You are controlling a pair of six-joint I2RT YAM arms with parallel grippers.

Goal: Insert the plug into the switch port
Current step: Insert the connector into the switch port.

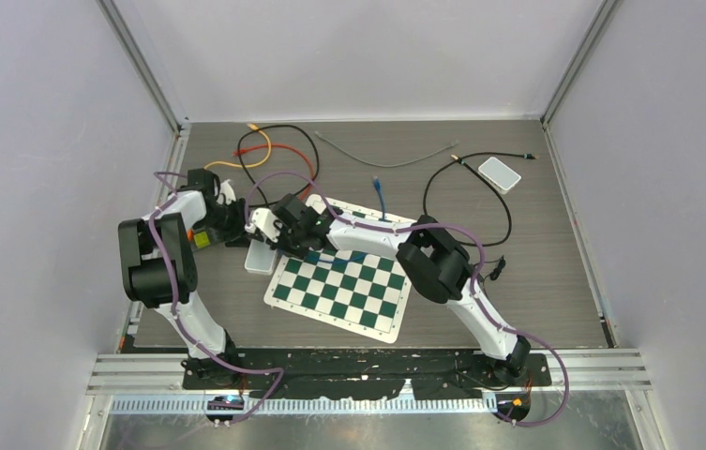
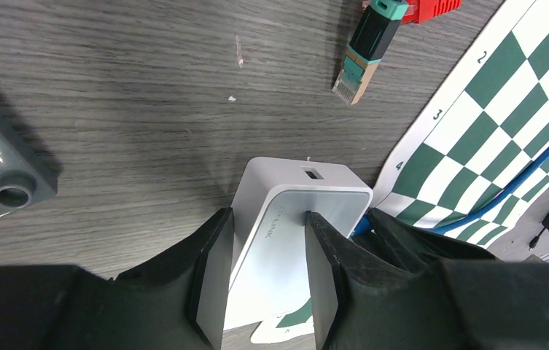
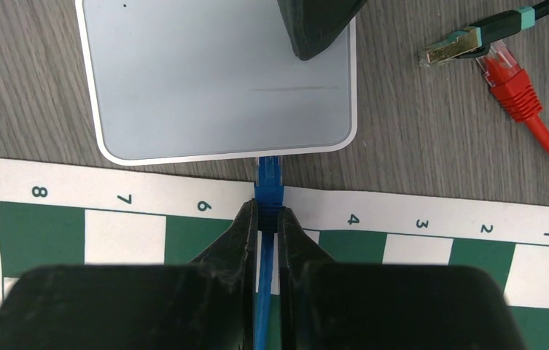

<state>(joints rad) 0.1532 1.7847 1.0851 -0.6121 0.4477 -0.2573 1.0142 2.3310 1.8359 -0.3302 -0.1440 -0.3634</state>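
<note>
The white switch (image 1: 260, 255) lies on the wooden table at the left edge of the chessboard mat. My left gripper (image 2: 267, 219) holds one end of the switch (image 2: 293, 248): the left finger lies against its side wall and the right fingertip rests on its top face. A blue plug (image 3: 267, 182) points at the long side of the switch (image 3: 213, 73), its tip at that edge. Whether it sits inside a port is hidden. My right gripper (image 3: 267, 216) is shut on the plug's boot, with the blue cable running back between the fingers.
A red plug (image 3: 508, 76) and a black-and-teal plug with a gold tip (image 3: 468, 36) lie behind the switch. The chessboard mat (image 1: 339, 286) sits under the right arm. A grey studded brick (image 2: 1, 175) is at the left. Cables and a white box (image 1: 500, 172) lie further back.
</note>
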